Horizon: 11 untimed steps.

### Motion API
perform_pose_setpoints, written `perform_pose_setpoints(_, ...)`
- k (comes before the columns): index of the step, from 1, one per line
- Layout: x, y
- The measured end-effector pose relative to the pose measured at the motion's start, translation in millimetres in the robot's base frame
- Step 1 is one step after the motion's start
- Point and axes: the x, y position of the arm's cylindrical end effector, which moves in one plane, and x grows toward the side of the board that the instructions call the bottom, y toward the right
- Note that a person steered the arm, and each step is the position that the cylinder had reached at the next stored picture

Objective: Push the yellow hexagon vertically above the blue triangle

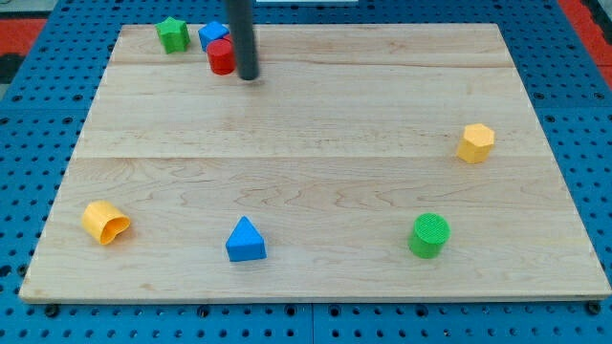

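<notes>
The bench (316, 124) is a pale wooden board filling most of the frame, set on a blue perforated base (29, 143). The dark rod (242, 33) comes down from the top edge of the frame, left of centre, and my tip (249, 76) rests on the board in the upper left of the frame. There is no grasping tool here, only this straight rod, so nothing is held or clenched.

My tip sits just beside the red cylinder (221, 57), on its right, close enough that I cannot tell whether they touch. A blue block (211, 35) lies directly behind the red cylinder, touching it; its shape is partly hidden. A green star-like block (173, 34) stands near them, further left.

The yellow hexagon (475, 142) lies at the right of the frame, mid-height, well apart from my tip. The blue triangle (246, 240) is at the lower centre-left. A green cylinder (429, 235) stands at the lower right, and a yellow block (105, 222), tipped on its side, lies at the lower left.
</notes>
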Motion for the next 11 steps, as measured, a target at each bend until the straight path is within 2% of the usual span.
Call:
perform_pose_setpoints(1, 33, 50)
perform_pose_setpoints(2, 32, 109)
perform_pose_setpoints(3, 32, 117)
perform_pose_setpoints(4, 22, 178)
perform_pose_setpoints(5, 19, 275)
perform_pose_setpoints(6, 42, 292)
perform_pose_setpoints(8, 164, 270)
perform_pose_setpoints(9, 189, 222)
perform_pose_setpoints(10, 169, 206)
perform_pose_setpoints(11, 177, 173)
